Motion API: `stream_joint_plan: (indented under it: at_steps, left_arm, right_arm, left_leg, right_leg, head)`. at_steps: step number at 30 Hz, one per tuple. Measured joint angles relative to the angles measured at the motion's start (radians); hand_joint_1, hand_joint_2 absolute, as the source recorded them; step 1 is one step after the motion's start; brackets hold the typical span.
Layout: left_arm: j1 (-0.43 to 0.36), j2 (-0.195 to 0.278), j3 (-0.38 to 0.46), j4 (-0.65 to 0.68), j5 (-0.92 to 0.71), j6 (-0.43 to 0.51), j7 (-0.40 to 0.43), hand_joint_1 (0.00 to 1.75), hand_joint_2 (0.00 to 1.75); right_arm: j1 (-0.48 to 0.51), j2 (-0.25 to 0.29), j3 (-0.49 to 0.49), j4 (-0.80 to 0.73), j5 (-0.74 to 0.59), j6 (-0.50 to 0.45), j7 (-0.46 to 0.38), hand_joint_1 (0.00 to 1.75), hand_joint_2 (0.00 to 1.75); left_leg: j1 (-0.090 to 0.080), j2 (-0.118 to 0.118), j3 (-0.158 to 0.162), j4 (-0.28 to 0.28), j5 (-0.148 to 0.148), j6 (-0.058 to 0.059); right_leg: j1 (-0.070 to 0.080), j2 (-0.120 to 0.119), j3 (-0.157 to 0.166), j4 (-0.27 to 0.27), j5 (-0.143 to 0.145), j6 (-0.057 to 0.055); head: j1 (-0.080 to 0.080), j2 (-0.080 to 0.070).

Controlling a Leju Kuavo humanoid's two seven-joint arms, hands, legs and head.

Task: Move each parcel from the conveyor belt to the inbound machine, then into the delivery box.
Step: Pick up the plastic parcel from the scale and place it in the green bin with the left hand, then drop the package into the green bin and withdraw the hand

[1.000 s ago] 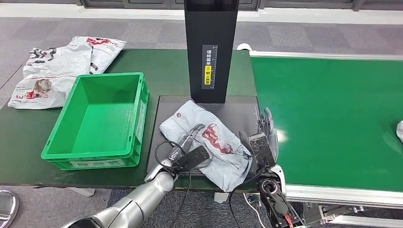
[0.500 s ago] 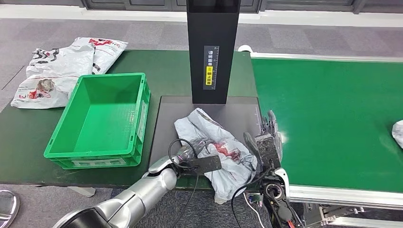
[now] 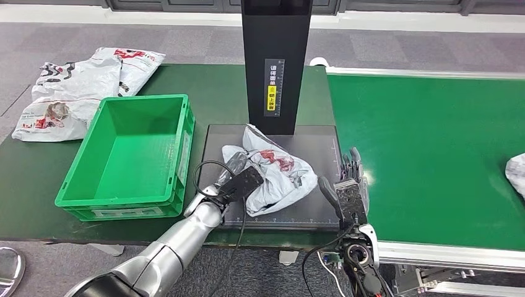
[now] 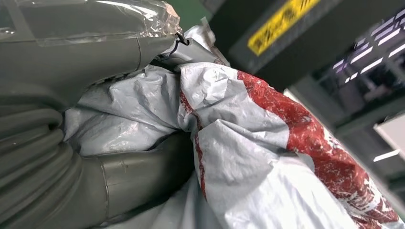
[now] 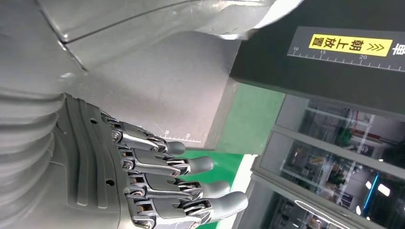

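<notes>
Grey plastic parcel [image 3: 270,173] hung bunched just above the inbound machine [image 3: 322,139] plate, gripped by the left hand [image 3: 238,179], probably for lifting toward the delivery box [image 3: 127,154]. Right hand [image 3: 351,185] waited beside it, fingers spread, empty.

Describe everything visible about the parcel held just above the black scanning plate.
The parcel is a soft grey-white plastic mailer bag with red print, heavily crumpled and bunched rather than flat. It is held just above the black plate of the inbound machine, just in front of the black column. The left hand grips its near-left edge; the left wrist view shows the thumb pressed into the folds. The right hand stands beside it, apart.
</notes>
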Motion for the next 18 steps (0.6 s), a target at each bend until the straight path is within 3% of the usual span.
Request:
stream_joint_plan:
  at_steps: [10, 14, 18]
  left_arm:
    - [-0.007, 0.043, 0.047, -0.204, -0.005, 0.074, 0.022, 1.75, 1.75]
    - [-0.029, 0.07, 0.06, -0.237, -0.121, 0.231, 0.076, 1.75, 1.75]
    - [-0.061, 0.118, 0.105, -0.269, -0.339, 0.397, 0.157, 1.75, 1.75]
  right_arm:
    - [-0.001, 0.007, 0.0, -0.006, 0.005, -0.003, 0.018, 0.0, 1.75]
    - [0.001, 0.009, -0.003, -0.02, 0.011, -0.011, 0.02, 0.0, 1.75]
    - [0.016, 0.013, -0.013, -0.055, 0.034, -0.017, 0.04, 0.0, 1.75]
  left_leg:
    - [0.0, 0.0, -0.002, 0.0, 0.0, 0.0]
    - [0.0, 0.001, -0.002, 0.0, 0.0, 0.0]
    - [0.0, 0.001, -0.002, 0.0, 0.0, -0.001]
  right_leg:
    - [0.0, 0.0, -0.002, 0.0, 0.0, 0.0]
    - [0.0, 0.001, -0.002, 0.0, 0.0, 0.0]
    - [0.0, 0.001, -0.003, 0.001, 0.0, 0.0]
  head:
    - [0.0, 0.0]
    - [0.0, 0.0]
    - [0.0, 0.0]
